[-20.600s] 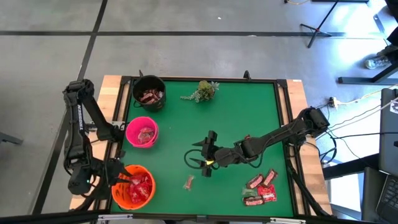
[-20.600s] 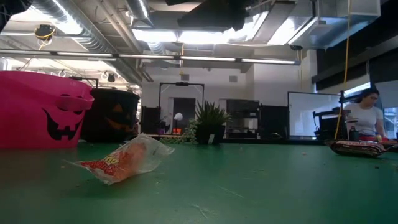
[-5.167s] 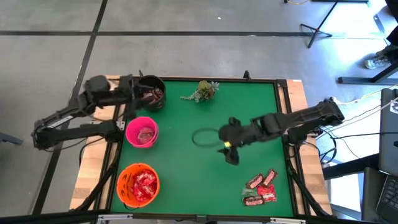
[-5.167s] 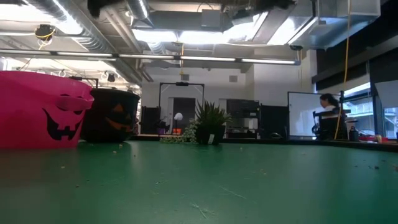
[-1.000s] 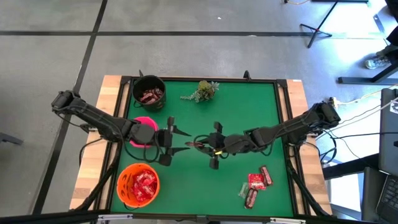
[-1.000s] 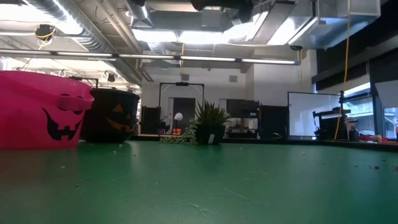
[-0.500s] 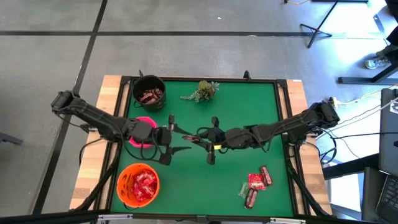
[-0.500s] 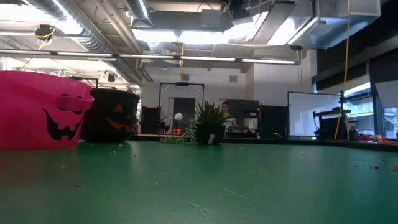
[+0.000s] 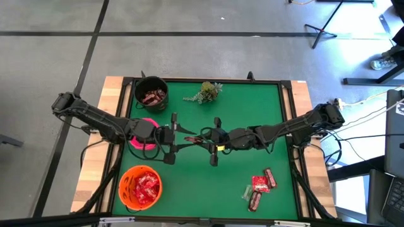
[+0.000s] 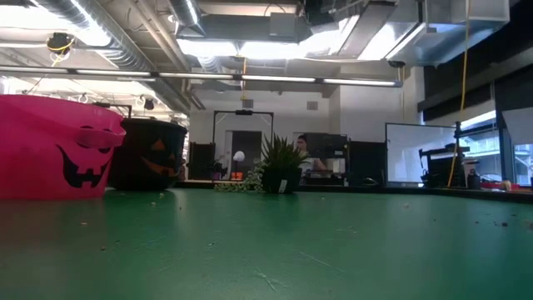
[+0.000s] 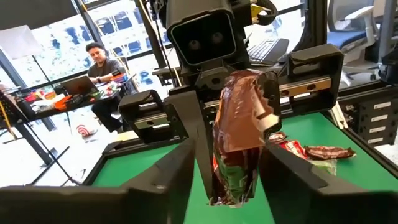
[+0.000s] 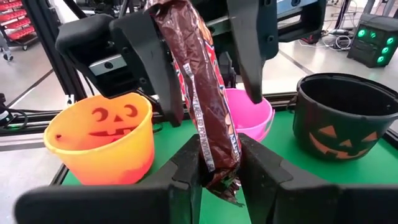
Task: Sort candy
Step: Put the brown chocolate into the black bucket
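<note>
Since a second earlier, the left gripper (image 9: 185,138) had narrowed its fingers around the bar offered at table centre; both arms had otherwise held position.

Items, left to right in the high view:

- Orange bucket (image 9: 128,176), rounded plastic, jack-o'-lantern face, at 7 o'clock on the mat; filled with shiny red packets (image 9: 145,187).
- Pink bucket (image 9: 138,142), glossy plastic, at 9 o'clock, partly under the left arm.
- Black bucket (image 9: 142,85), dark pumpkin face, at 11 o'clock; brown wrappers inside.
- Left gripper, matte black angular fingers, partly open, flanking the bar's far end; whether it touched the wrapper could not be told.
- Brown candy bar (image 12: 196,87), long, crinkled glossy maroon wrapper, held above mat centre between the two grippers.
- Right gripper (image 12: 217,169), pinched onto the bar's lower end.
- Green leafy sprig (image 9: 205,91), at 12 o'clock near the far edge.
- Loose candy pile (image 9: 259,186), red packets and dark bars, at 5 o'clock, well apart from the buckets.
- Table (image 9: 252,107), flat green felt-like mat in a black frame.
</note>
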### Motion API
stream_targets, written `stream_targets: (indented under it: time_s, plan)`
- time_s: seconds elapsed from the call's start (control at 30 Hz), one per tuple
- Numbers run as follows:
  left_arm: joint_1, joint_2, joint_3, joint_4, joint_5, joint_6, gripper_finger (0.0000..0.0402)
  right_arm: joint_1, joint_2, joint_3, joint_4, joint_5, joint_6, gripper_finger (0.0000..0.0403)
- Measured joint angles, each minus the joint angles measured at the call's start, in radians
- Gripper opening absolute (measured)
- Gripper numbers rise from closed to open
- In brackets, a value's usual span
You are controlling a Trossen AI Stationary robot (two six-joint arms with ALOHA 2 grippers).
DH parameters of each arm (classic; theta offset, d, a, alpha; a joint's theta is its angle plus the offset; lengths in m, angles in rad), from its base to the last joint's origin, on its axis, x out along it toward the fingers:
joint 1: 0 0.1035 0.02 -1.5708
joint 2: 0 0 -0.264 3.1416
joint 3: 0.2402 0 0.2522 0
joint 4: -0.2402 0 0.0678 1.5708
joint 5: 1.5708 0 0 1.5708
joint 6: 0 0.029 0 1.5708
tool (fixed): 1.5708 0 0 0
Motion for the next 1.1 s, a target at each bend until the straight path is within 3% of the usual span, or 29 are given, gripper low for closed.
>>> stream_targets:
  time_s: [0.23, 0.4, 0.53, 0.7, 0.9, 0.97, 1.1]
  plan:
    - [0.000, 0.000, 0.000, -0.001, 0.002, 0.001, 0.0088, 0.000, 0.000, 0.000, -0.003, -0.004, 0.000, 0.0100]
    - [0.000, -0.001, 0.000, -0.002, -0.011, 0.007, 0.0048, 0.000, 0.000, 0.000, -0.018, -0.004, 0.000, 0.0168]
    - [-0.001, -0.026, 0.000, -0.037, -0.082, 0.033, 0.0038, 0.000, -0.001, 0.000, -0.038, -0.003, 0.000, 0.0232]
    - [0.001, -0.121, 0.000, -0.182, -0.279, 0.087, 0.0054, 0.000, -0.034, 0.000, -0.120, 0.002, 0.007, 0.0281]
    - [0.071, -0.285, 0.000, -0.455, -0.710, 0.137, 0.0061, 0.001, -0.080, 0.000, -0.191, 0.013, 0.052, 0.0285]
    - [0.131, -0.336, 0.000, -0.539, -0.755, 0.136, 0.0060, 0.001, -0.084, 0.000, -0.196, 0.005, 0.054, 0.0280]
    - [0.284, -0.426, 0.000, -0.648, -0.687, 0.080, 0.0063, 0.001, -0.084, 0.000, -0.213, 0.004, 0.055, 0.0273]
